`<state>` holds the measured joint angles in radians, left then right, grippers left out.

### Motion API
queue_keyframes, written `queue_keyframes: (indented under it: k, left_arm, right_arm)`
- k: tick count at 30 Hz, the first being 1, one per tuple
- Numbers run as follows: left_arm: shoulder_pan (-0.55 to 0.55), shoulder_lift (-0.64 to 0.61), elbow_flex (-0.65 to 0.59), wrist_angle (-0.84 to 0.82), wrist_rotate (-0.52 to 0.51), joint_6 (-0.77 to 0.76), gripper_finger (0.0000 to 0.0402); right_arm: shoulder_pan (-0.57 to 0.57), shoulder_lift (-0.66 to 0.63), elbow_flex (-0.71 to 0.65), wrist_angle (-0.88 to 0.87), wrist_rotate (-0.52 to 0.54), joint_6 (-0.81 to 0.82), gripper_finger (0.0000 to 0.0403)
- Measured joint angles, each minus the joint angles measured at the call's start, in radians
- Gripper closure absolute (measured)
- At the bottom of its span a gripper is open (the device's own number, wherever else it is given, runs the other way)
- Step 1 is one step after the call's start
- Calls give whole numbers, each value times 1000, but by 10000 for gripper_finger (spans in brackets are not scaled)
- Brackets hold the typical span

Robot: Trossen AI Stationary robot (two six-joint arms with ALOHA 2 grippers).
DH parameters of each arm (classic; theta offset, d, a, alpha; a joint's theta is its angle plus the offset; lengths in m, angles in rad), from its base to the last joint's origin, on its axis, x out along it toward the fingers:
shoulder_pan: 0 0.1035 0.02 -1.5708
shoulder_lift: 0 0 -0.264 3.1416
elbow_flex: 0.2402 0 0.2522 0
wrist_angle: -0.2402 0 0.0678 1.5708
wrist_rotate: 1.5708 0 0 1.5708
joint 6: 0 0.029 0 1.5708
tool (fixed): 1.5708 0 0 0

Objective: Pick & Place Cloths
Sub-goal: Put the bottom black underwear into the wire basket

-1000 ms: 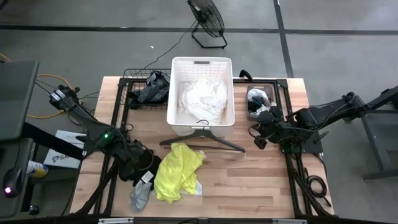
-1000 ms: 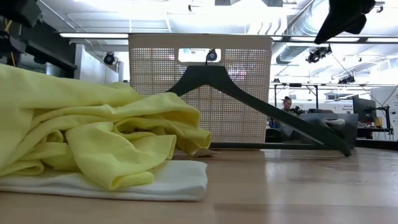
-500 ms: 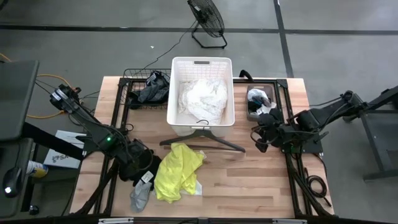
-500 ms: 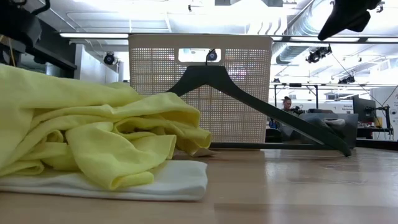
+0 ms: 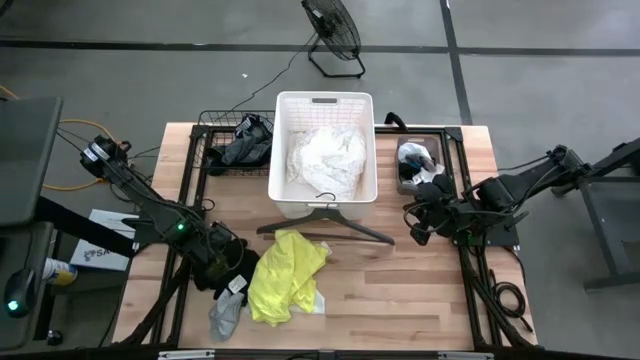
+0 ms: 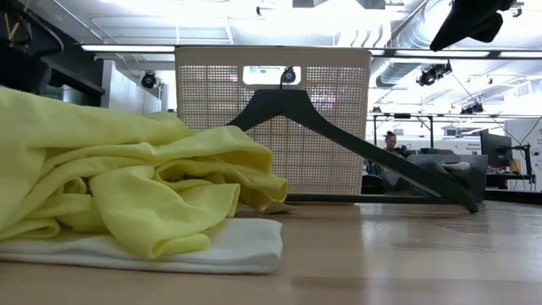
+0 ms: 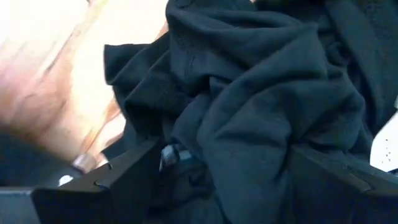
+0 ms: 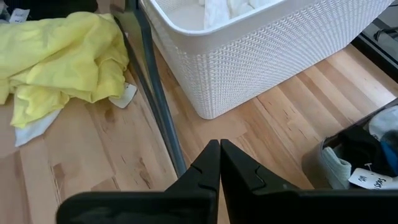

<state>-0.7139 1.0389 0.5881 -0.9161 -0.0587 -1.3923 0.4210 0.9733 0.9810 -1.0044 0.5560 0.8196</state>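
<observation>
The left hand was down at the near left part of the tabletop, its fingers spread wide on either side of a crumpled black garment that bulged between them; whether they gripped it could not be told. Just beside it lay a yellow garment heaped over a white cloth, and a small grey cloth lay at the near edge. A dark hanger rested between the yellow garment and the white basket, which held a big white lacy garment. More black clothes sat in a wire rack to the left of the basket, and a small tray on its right held dark and pale pieces. The right hand hung above the right side of the tabletop, fingers pressed together and holding nothing.
</observation>
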Motion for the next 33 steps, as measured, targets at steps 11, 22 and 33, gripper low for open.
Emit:
queue_keyframes:
  k: [11,22,33]
  left_arm:
    - [0,-1,-115,113,-9,-4,86]
    - [0,0,-126,160,-33,79,252]
    - [0,1,-99,217,-30,179,382]
  right_arm:
    - [0,0,0,30,0,0,401]
    - [0,0,0,36,0,0,401]
    - [0,0,0,41,0,0,400]
